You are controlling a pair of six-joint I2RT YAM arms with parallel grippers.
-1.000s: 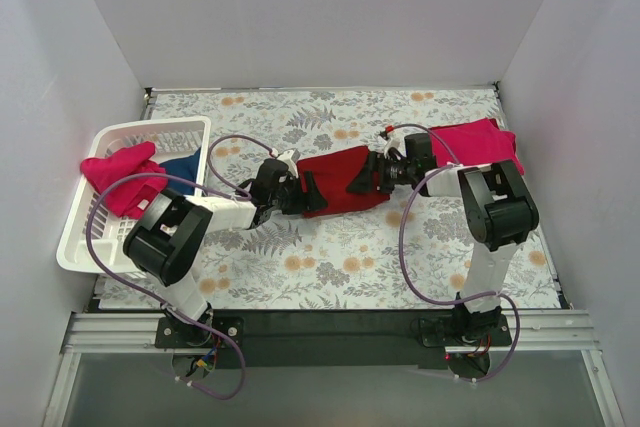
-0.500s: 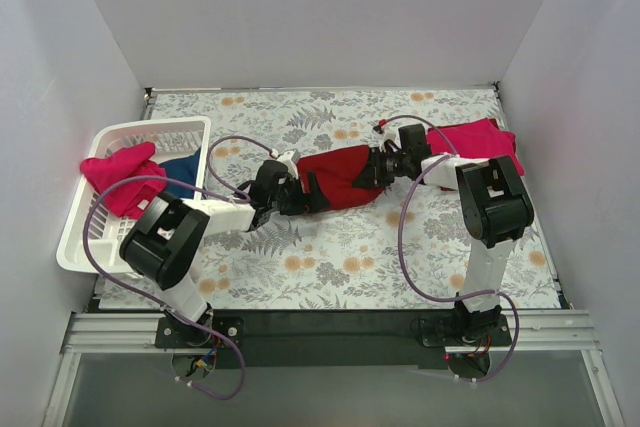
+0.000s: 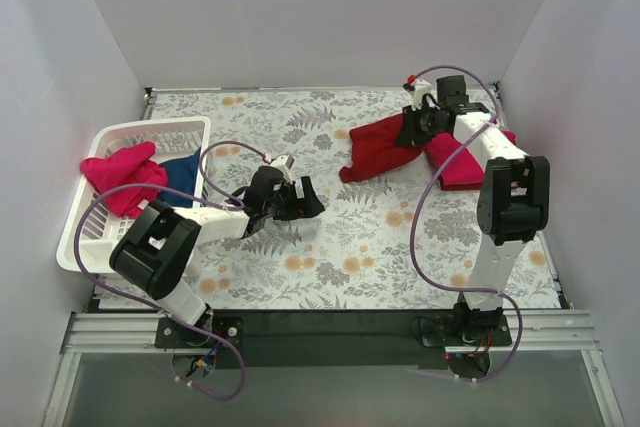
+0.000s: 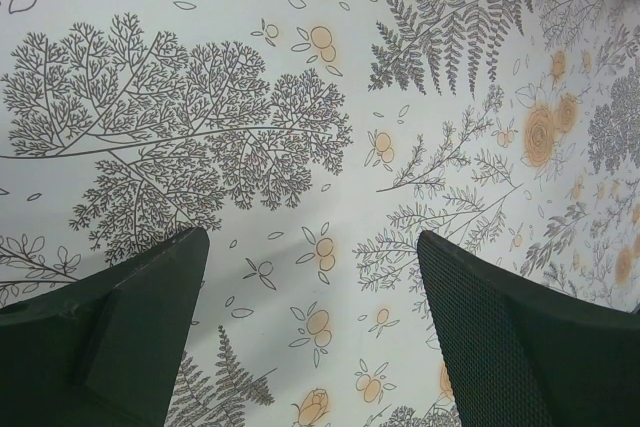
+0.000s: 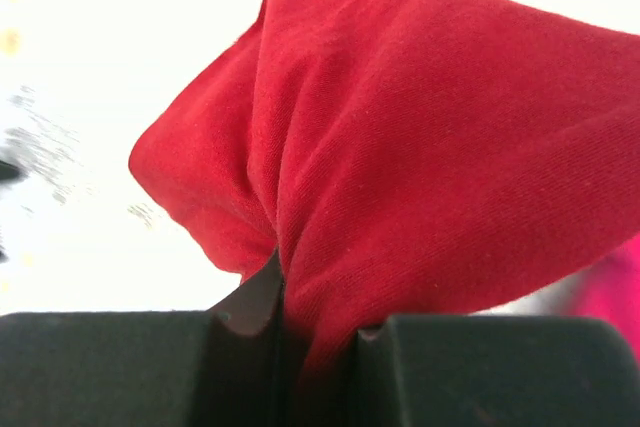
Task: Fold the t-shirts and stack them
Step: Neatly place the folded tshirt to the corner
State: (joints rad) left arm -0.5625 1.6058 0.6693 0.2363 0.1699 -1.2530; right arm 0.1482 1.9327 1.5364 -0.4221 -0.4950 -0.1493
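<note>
Left fingers (image 3: 307, 199): spread wide, low over the flower-patterned desk (image 3: 330, 257) near its middle. The left wrist view shows only desk pattern between them.

Right fingers (image 3: 410, 129): closed tight on a bunched fold of the dark red shirt (image 3: 380, 150), at the far right of the desk. The right wrist view shows the cloth gathered into creases where it enters the grip.

Dark red shirt: folded, spreading from the grip toward the left and the near side. How much of it rests on the desk cannot be told.

Bright pink shirt (image 3: 462, 162): on the desk, just right of the dark red shirt.

Basket (image 3: 150, 130): on the left edge of the desk, holding a second bright pink shirt (image 3: 120, 175) draped over its rim and a navy blue shirt (image 3: 183, 165).
</note>
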